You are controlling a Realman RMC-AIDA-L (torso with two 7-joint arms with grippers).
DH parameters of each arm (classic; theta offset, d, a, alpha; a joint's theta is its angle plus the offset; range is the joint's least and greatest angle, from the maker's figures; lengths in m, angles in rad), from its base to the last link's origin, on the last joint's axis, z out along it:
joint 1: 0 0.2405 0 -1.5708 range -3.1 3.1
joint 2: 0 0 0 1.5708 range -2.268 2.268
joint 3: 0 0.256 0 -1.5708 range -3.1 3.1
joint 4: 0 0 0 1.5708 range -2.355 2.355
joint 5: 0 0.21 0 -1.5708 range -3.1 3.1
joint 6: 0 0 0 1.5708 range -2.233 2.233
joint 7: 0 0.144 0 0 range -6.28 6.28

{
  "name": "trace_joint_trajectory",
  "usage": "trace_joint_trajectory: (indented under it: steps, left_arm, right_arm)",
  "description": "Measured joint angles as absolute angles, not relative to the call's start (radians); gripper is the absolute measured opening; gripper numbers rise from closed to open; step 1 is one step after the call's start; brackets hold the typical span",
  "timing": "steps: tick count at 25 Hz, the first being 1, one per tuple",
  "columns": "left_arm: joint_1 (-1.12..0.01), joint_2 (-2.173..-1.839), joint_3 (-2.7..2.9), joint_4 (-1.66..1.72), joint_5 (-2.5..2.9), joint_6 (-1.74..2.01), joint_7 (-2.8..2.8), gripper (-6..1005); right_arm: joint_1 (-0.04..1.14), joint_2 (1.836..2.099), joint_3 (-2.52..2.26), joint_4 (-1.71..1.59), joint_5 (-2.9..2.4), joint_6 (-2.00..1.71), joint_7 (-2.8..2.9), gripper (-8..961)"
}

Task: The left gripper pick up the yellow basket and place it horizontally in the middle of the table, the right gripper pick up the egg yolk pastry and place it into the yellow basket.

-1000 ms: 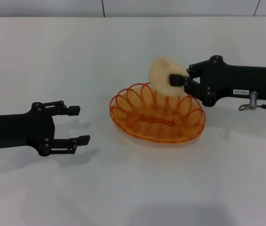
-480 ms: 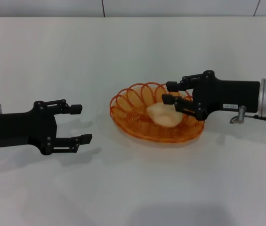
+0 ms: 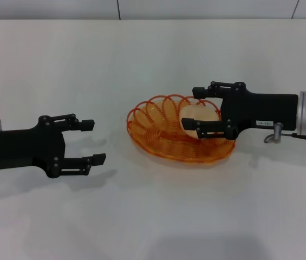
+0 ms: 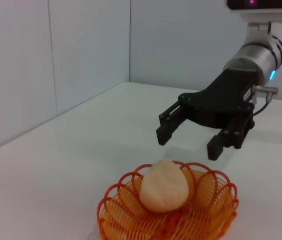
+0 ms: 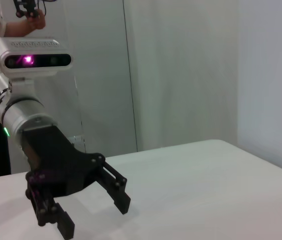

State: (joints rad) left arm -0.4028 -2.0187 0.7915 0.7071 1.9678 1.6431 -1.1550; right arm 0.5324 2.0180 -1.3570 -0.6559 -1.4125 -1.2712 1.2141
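Inside the yellow basket (image 3: 180,134), toward its right end: one egg yolk pastry (image 3: 199,118), lying free on the wires, seen plainly as a pale dome in the left wrist view (image 4: 163,186). Just around and above that pastry: the right claw (image 3: 194,111), fingers spread wide, one fingertip (image 3: 197,92) over the far rim and the other over the pastry, no pinch on anything. Long axis of the basket: across the tabletop (image 3: 153,216), left to right, roughly in the middle. Straight back to the right, away from the pastry, judged as the way out for this claw. Well apart to the left of the basket: the left claw (image 3: 90,142), spread too and empty, low over the tabletop; much farther from the pastry than the right one. Count: one basket, one pastry, two claws. Both placings judged as done, only the retreat of the right arm left
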Motion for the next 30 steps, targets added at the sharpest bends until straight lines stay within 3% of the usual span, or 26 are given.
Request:
trace_joint_trajectory:
  steps: [2, 4, 9, 10, 17, 30]
  left_arm:
    - [-0.400, -2.018, 0.792, 0.707, 1.968, 1.644, -1.155, 788]
    - [-0.398, -2.017, 0.791, 0.707, 1.968, 1.644, -1.155, 788]
    - [-0.403, -2.013, 0.791, 0.707, 1.968, 1.645, -1.157, 788]
    - [-0.403, -2.011, 0.791, 0.707, 1.968, 1.646, -1.158, 788]
    - [-0.405, -2.005, 0.790, 0.707, 1.968, 1.650, -1.167, 788]
    - [-0.407, -2.000, 0.795, 0.749, 1.978, 1.654, -1.219, 788]
  right_arm:
    - [0.529, 2.014, -1.354, -0.660, -1.412, -1.287, 1.214, 588]
    - [0.518, 2.008, -1.351, -0.674, -1.414, -1.315, 1.213, 815]
    - [0.493, 1.987, -1.351, -0.711, -1.438, -1.373, 1.212, 874]
    - [0.485, 1.965, -1.351, -0.722, -1.453, -1.423, 1.216, 886]
    - [0.472, 1.922, -1.344, -0.724, -1.516, -1.509, 1.219, 886]
    - [0.457, 1.927, -1.283, -0.728, -1.645, -1.526, 1.238, 886]
